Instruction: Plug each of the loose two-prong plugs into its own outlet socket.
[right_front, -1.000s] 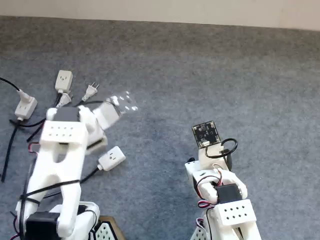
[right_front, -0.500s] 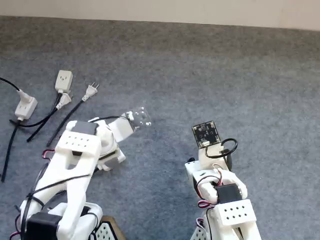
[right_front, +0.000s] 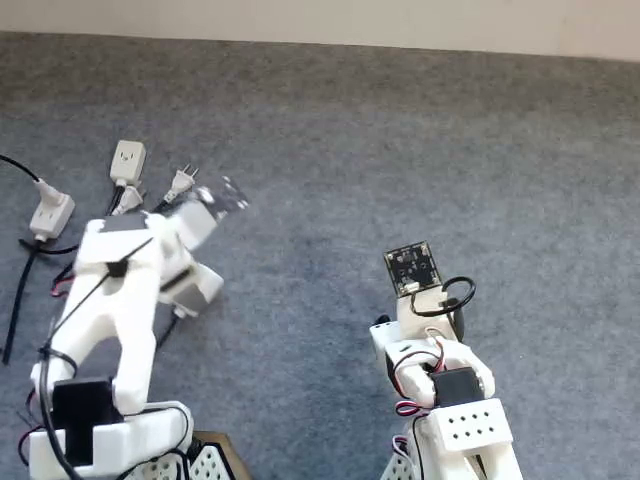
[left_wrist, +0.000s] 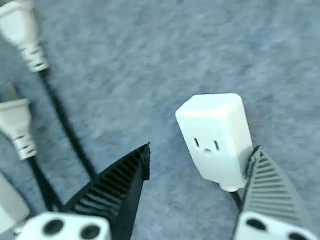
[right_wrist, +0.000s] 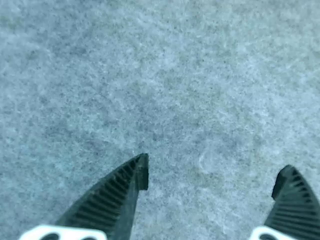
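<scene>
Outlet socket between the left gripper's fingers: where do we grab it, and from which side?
I'd grip the outlet socket across its two long flat side walls, coming down from above. It lies slotted face up, and the open left gripper straddles that width. Keep the slotted face clear.

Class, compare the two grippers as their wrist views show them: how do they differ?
The left gripper has a white outlet socket between its fingers; the right gripper spans bare carpet. A loose plug lies beside the left gripper; the right gripper sits apart from the plugs. Both are open, with black ribbed fingers.
</scene>
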